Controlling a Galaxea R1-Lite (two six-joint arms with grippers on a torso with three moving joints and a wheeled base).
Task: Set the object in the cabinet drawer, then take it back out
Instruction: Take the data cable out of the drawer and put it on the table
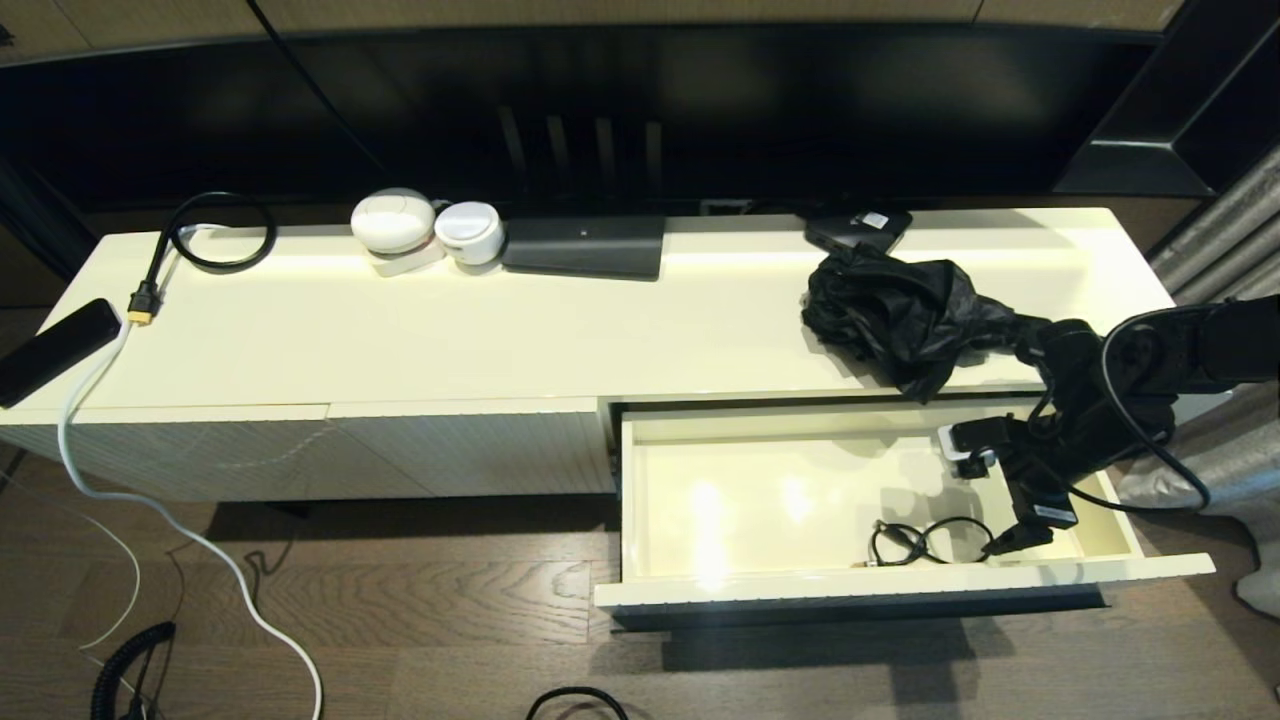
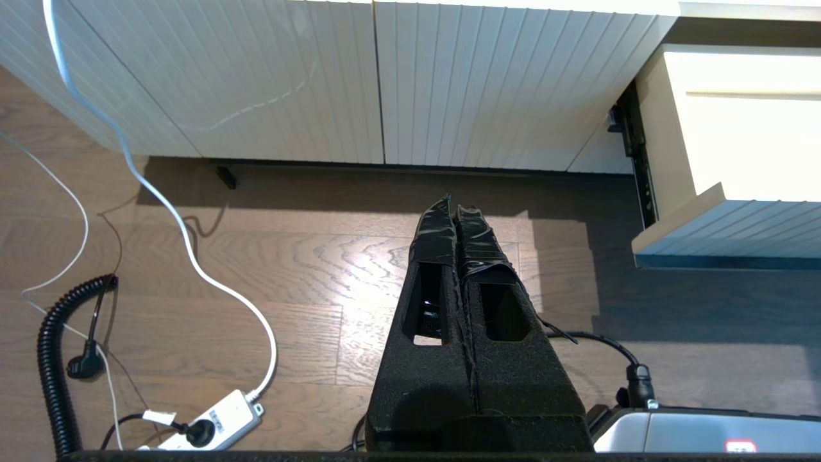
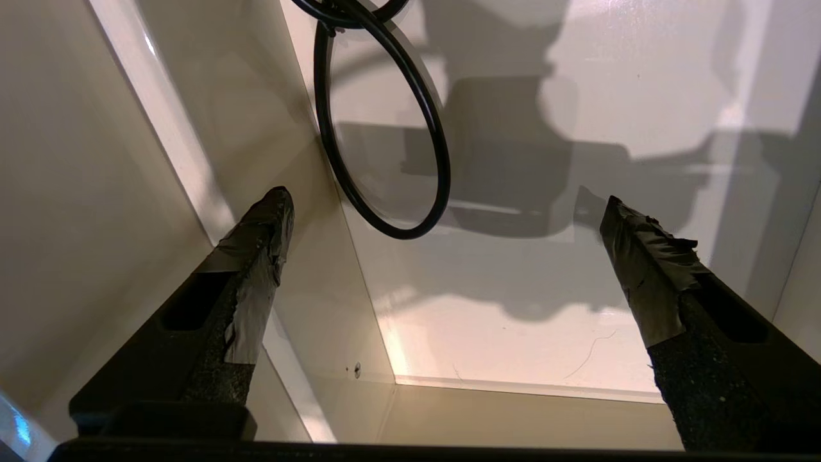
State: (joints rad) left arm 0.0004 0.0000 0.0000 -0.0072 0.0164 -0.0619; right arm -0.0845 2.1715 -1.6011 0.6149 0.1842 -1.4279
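Note:
The cabinet drawer (image 1: 760, 500) stands pulled out at the right of the cream cabinet, and its handle is hidden. A thin black cable (image 1: 920, 545) lies coiled on the drawer floor near the front wall. My right gripper (image 1: 1020, 535) is down inside the drawer just right of the coil, open and holding nothing. In the right wrist view the cable loop (image 3: 397, 233) lies just beyond the right gripper (image 3: 444, 199), over the drawer floor (image 3: 513, 321). My left gripper (image 2: 452, 205) is shut and empty, parked above the wooden floor left of the drawer front (image 2: 737, 218).
A crumpled black bag (image 1: 900, 310) lies on the cabinet top above the drawer. Two white round devices (image 1: 395, 222), a TV foot (image 1: 585, 245), a looped black cable (image 1: 205, 235) and a black slab (image 1: 55, 350) also sit there. A power strip (image 2: 211, 420) and cords lie on the floor.

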